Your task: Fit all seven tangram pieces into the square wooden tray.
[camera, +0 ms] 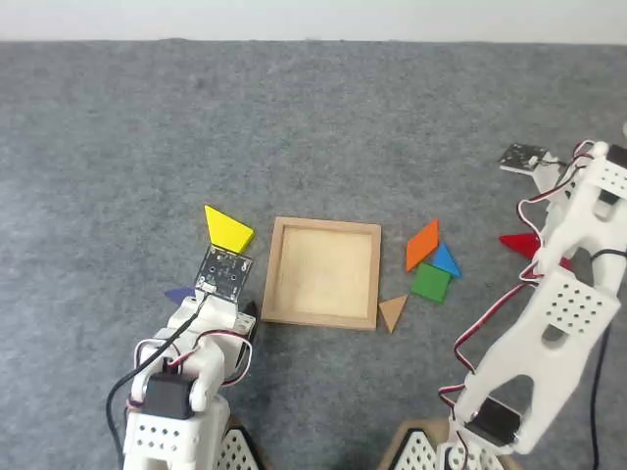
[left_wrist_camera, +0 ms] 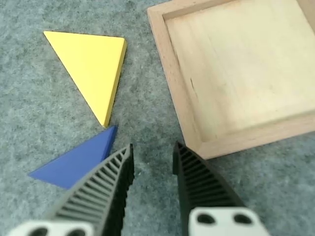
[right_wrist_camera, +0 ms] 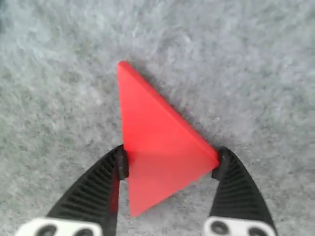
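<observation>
The square wooden tray (camera: 269, 274) lies empty mid-table. My left gripper (left_wrist_camera: 152, 158) is open over bare carpet at the tray's (left_wrist_camera: 162, 59) near-left corner, holding nothing. A yellow triangle (left_wrist_camera: 93, 66) and a dark blue triangle (left_wrist_camera: 74, 160) lie just beyond it, left of the tray. My right gripper (right_wrist_camera: 170, 163) is closing on the red triangle (right_wrist_camera: 157, 137), one finger on each side. The red triangle (camera: 517, 242) is far right of the tray, partly hidden by the arm. An orange parallelogram (camera: 422, 244), small blue triangle (camera: 447, 259), green square (camera: 430, 282) and tan triangle (camera: 393, 311) lie right of the tray.
Grey carpet covers the table. The yellow triangle (camera: 228, 229) sits off the tray's far-left corner. The white right arm (camera: 549, 323) stretches along the right side. Open carpet spreads behind the tray.
</observation>
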`<act>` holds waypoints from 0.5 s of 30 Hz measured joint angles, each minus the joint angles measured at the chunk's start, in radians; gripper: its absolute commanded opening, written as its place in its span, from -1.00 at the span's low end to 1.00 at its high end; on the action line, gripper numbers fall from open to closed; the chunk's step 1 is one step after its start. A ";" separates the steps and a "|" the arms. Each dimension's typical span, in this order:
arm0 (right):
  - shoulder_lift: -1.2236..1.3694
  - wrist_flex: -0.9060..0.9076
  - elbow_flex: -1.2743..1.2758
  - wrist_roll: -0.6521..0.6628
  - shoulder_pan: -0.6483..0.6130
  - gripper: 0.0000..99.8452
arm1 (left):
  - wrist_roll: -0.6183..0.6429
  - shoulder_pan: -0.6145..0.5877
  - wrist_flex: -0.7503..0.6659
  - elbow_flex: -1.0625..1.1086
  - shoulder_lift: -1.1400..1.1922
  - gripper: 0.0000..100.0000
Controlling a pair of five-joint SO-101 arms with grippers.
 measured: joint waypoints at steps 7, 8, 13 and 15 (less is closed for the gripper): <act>-0.041 0.003 0.020 -0.083 0.000 -0.78 | 0.000 0.000 0.000 0.000 0.000 -0.73; -0.052 0.005 0.021 -0.095 0.000 -0.78 | 0.000 0.000 0.000 0.000 0.000 -0.73; -0.132 0.075 0.021 -0.117 -0.020 -0.78 | 0.000 0.000 0.000 0.000 0.000 -0.73; -0.161 0.094 0.021 -0.123 -0.035 -0.78 | 0.000 0.000 0.000 0.000 0.000 -0.73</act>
